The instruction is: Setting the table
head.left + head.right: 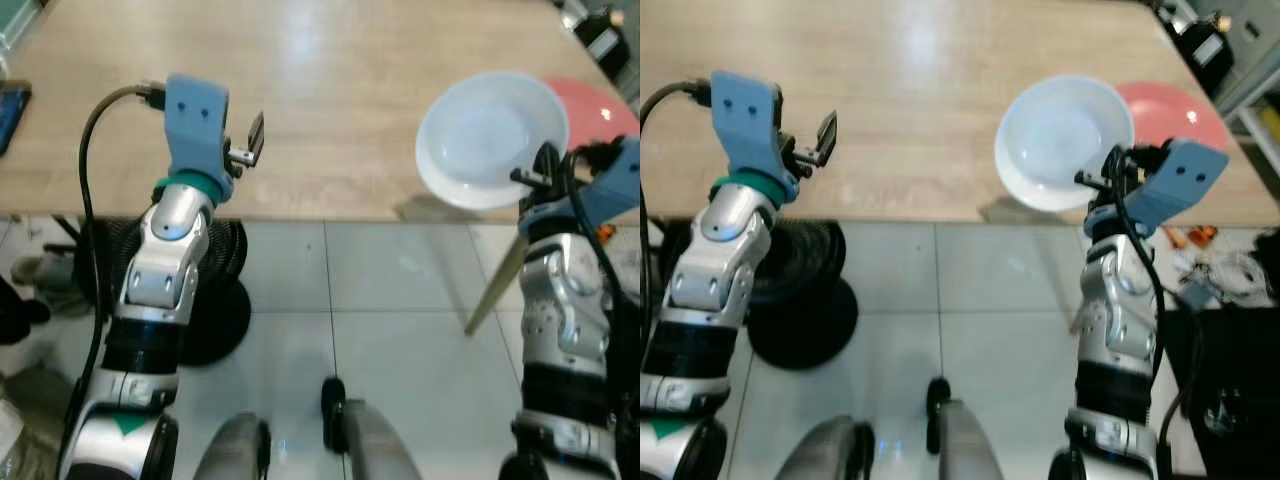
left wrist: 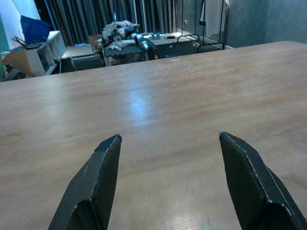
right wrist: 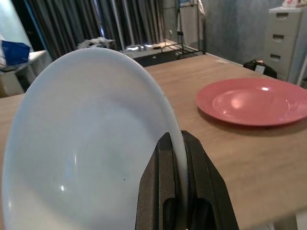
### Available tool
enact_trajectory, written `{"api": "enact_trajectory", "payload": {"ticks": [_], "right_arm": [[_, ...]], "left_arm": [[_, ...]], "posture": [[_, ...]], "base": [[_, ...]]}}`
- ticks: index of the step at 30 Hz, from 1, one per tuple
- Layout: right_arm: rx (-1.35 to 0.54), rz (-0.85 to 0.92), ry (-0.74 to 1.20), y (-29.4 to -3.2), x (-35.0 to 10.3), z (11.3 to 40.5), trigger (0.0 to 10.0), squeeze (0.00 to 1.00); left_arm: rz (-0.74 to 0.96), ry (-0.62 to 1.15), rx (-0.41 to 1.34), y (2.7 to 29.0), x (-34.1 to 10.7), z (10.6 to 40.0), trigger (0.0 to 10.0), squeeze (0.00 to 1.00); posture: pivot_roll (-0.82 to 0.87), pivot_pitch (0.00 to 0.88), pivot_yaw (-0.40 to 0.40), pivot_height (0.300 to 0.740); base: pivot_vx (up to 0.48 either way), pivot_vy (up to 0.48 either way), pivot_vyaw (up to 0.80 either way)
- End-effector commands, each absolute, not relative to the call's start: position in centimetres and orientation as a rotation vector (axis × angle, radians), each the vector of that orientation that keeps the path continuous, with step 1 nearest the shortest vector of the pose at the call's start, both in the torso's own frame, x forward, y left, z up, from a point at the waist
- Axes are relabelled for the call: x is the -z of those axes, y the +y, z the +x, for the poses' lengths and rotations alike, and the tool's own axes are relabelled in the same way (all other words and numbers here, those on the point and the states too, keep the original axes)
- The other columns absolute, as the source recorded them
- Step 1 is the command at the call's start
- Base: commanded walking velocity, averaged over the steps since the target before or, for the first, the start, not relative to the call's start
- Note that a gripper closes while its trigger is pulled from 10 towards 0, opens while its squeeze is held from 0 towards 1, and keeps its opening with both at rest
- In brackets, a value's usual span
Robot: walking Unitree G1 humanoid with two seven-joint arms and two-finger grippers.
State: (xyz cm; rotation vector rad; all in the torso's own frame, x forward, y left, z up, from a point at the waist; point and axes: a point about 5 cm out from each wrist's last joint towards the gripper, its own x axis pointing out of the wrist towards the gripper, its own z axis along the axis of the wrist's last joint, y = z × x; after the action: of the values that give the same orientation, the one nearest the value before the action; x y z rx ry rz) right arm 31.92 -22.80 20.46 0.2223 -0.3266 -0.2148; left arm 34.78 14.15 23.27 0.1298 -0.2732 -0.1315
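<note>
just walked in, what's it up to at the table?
The robot stands at the near edge of a wooden table, setting it. Its right claw is shut on the rim of a white bowl, holding it tilted above the table edge. A pink plate already lies on the table just beyond the bowl. The left claw hangs open over bare tabletop, holding nothing.

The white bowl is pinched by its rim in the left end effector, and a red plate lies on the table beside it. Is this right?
Not quite: the right end effector pinches the white bowl by its rim, as the right wrist view shows. The left end effector is open over bare table. The red plate does lie on the table beside the bowl.
</note>
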Motion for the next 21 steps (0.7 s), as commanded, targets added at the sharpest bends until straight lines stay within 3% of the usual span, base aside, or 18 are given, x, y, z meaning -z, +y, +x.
{"api": "enact_trajectory", "payload": {"ticks": [1, 21], "right_arm": [[0.23, 0.224, -0.328, -23.07, -20.34, 31.77, 10.0, 0.0], [0.243, 0.22, -0.323, -23.39, -20.18, 31.71, 10.0, 0.0]], "left_arm": [[0.137, -0.262, 0.13, 14.03, -22.87, 34.79, 10.0, 0.0], [0.138, -0.272, 0.137, 13.82, -23.08, 35.02, 10.0, 0.0]], "posture": [[0.03, 0.08, 0.001, 0.74], [0.03, 0.081, 0.004, 0.74]], "base": [[-0.345, 0.0, 0.0], [-0.336, 0.0, 0.0]]}}
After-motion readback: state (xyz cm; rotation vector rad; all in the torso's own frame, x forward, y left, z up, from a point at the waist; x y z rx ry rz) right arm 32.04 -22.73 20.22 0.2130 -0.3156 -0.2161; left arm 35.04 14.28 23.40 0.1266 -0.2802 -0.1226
